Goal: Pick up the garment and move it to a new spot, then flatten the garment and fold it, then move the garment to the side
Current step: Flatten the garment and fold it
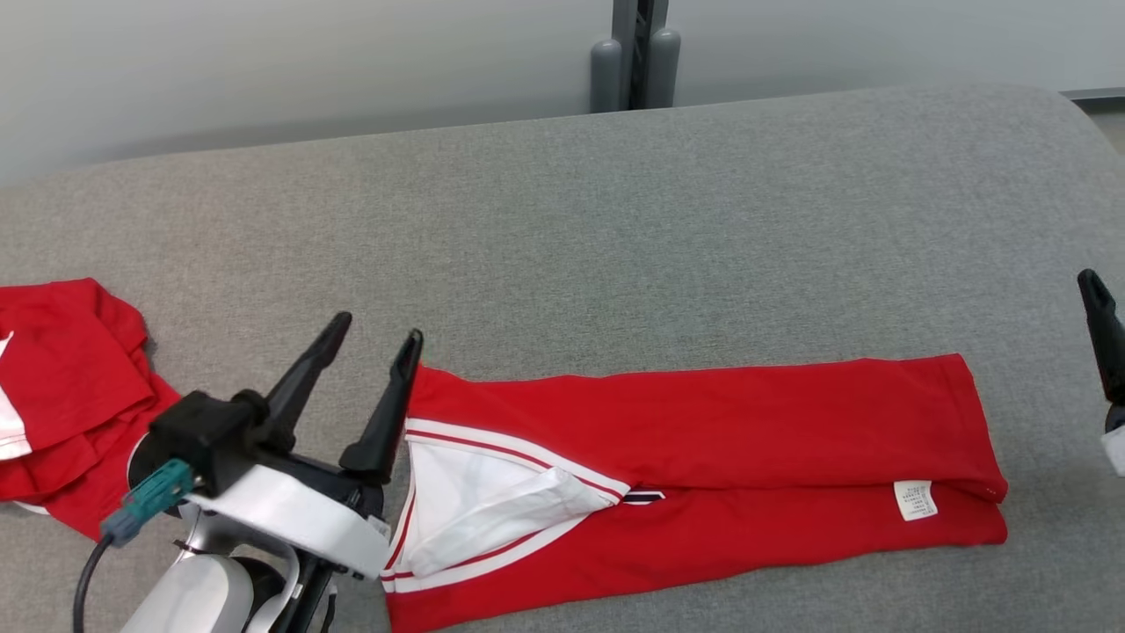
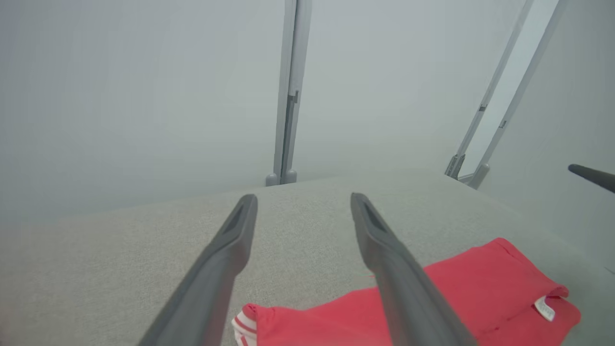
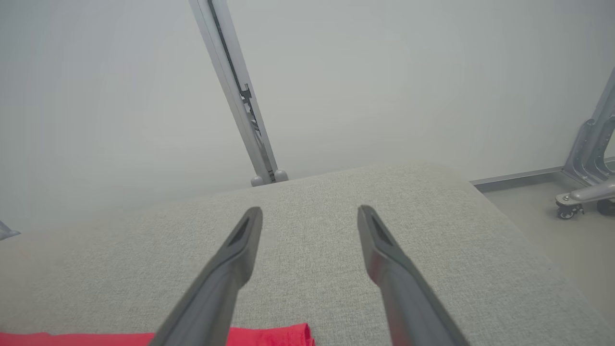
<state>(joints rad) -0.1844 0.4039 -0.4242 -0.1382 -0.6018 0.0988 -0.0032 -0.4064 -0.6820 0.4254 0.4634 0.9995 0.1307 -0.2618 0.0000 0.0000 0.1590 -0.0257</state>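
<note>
In the head view you have the garment [image 1: 703, 431], a red top folded into a long band. It lies flat on the grey tabletop [image 1: 615, 220] and runs from 7 o'clock across to 4 o'clock. Its white, red-striped collar [image 1: 492, 501] sits at the 7 o'clock end, and a white label [image 1: 916, 499] sits near the 4 o'clock end. Your left gripper [image 1: 378, 327] is at 8 o'clock, spread wide with nothing between its fingers. One fingertip is just beside the garment's corner, though you cannot tell whether it touches. A second red garment [image 1: 61, 387] lies crumpled at 9 o'clock. One finger of your right gripper [image 1: 1103, 338] shows at 3 o'clock, apart from the cloth.

In the left wrist view, your left gripper [image 2: 302, 202] stands wide apart and empty above bare tabletop [image 2: 120, 269]. The garment [image 2: 480, 288] lies at 5 o'clock, partly behind one finger.

In the right wrist view, your right gripper [image 3: 310, 214] is also fully spread and holds nothing. The garment [image 3: 269, 337] shows as a thin red edge at 6 to 7 o'clock. A grey post [image 3: 240, 96] rises at 11 o'clock, and a wheeled frame [image 3: 586, 192] stands at 3 o'clock.
</note>
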